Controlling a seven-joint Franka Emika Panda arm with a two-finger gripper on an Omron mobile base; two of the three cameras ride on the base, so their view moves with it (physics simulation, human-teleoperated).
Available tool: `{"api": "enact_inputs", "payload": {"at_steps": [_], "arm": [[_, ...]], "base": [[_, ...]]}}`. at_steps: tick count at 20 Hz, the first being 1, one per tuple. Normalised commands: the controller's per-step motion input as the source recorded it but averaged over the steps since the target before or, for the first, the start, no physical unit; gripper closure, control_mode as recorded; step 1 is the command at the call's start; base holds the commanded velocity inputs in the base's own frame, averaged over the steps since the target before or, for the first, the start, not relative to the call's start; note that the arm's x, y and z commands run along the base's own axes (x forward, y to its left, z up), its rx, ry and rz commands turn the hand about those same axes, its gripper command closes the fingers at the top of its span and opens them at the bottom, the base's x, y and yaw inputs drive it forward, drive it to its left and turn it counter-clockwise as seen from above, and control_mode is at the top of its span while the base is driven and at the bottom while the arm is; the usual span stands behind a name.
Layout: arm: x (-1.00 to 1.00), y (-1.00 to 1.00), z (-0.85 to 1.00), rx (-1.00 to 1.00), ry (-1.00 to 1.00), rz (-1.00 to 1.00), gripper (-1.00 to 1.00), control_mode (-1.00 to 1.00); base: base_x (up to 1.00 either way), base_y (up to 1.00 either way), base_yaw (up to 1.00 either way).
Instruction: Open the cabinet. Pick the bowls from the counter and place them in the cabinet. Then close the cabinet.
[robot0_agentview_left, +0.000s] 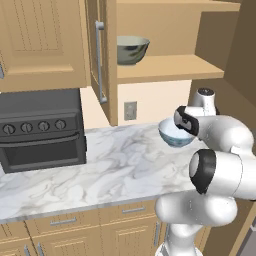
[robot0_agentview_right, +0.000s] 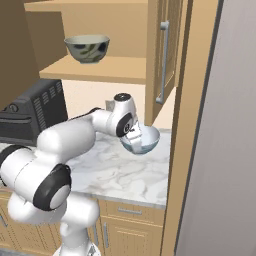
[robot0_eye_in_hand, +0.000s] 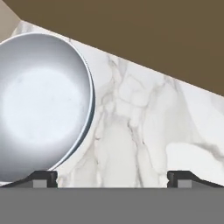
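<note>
Olive bowl (robot0_agentview_right: 87, 48) on open cabinet (robot0_agentview_right: 107, 69) shelf, white bowl (robot0_agentview_right: 142, 141) on counter (robot0_agentview_right: 125, 175)

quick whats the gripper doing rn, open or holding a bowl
gripper: open, holding nothing; its tips stand wide apart over the counter, right beside the white bowl, which sits on the marble.

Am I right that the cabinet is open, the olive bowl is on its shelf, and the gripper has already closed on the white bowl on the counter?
Not quite. The gripper is open, with the white bowl beside one fingertip, not clamped; the hand view shows this. The rest holds: the cabinet is open, the olive bowl is on its shelf, and the white bowl is on the counter.
</note>
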Motion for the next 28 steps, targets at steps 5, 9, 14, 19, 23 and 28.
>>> {"api": "enact_inputs", "payload": {"at_steps": [5, 9, 14, 19, 23, 28], "arm": [[0.24, -0.1, -0.65, 0.0, 0.0, 0.0, -1.0, -1.0], [0.21, -0.06, -0.61, 0.0, 0.0, 0.0, -1.0, -1.0], [0.33, -0.09, -0.32, 0.0, -0.01, 0.0, -1.0, -1.0], [0.4, -0.07, -0.01, 0.0, 0.0, 0.0, -1.0, -1.0], [0.19, -0.03, -0.21, 0.0, -0.01, 0.0, -1.0, -1.0], [0.03, -0.1, -0.37, 0.0, -0.01, 0.0, -1.0, -1.0]], "base": [[0.0, 0.0, 0.0], [0.0, 0.0, 0.0], [0.0, 0.0, 0.0], [0.0, 0.0, 0.0], [0.0, 0.0, 0.0], [0.0, 0.0, 0.0]]}}
